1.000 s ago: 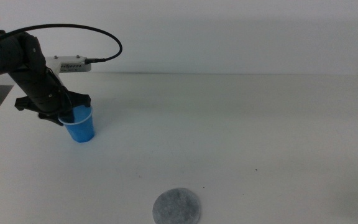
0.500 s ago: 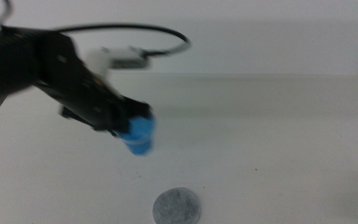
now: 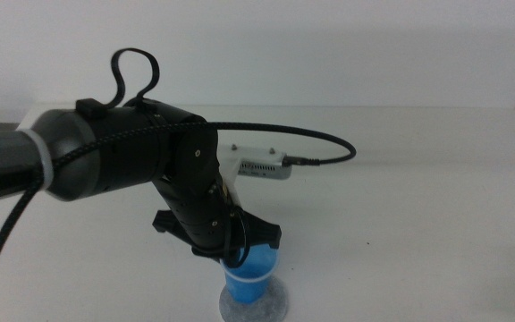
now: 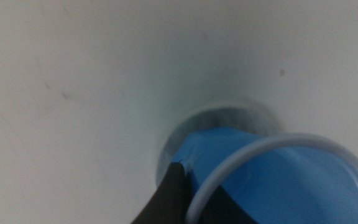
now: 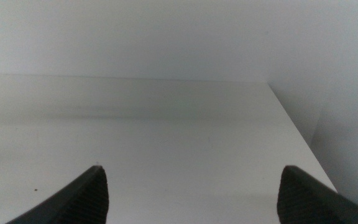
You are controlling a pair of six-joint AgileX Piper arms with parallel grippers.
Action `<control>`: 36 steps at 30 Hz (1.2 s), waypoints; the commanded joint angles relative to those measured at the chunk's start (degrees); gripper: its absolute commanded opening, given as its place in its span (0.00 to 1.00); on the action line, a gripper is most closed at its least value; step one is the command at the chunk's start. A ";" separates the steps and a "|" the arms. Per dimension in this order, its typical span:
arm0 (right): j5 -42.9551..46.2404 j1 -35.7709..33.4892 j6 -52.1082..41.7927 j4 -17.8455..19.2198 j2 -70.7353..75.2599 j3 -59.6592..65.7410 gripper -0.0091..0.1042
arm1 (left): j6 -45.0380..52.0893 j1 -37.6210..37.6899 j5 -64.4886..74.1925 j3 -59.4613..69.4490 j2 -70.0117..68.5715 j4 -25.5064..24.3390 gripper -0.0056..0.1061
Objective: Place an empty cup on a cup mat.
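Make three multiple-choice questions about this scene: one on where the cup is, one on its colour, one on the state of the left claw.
1. Where is the cup?
A. over the mat, near the table's front edge
B. at the table's far right corner
C. lying on its side beside the mat

2. What colour is the cup?
A. red
B. blue
C. green

3. What is the left claw doing?
A. hanging open, away from the cup
B. gripping the cup at its rim
C. pressing flat on the mat

Answers:
1. A: the middle view shows the cup upright over the grey disc.
2. B: both views show bright blue.
3. B: the left wrist view shows a dark jaw against the cup's wall.
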State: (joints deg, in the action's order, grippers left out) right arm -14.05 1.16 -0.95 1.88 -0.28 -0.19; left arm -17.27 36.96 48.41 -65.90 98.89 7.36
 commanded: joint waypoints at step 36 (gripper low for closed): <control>0.38 -0.12 -0.23 0.31 0.28 0.19 0.90 | -3.28 0.16 7.85 4.72 -29.58 -15.62 0.89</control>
State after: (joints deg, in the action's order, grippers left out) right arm -14.05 1.16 -0.95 1.88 -0.28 -0.19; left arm -18.41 36.99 54.42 -61.52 72.61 -4.82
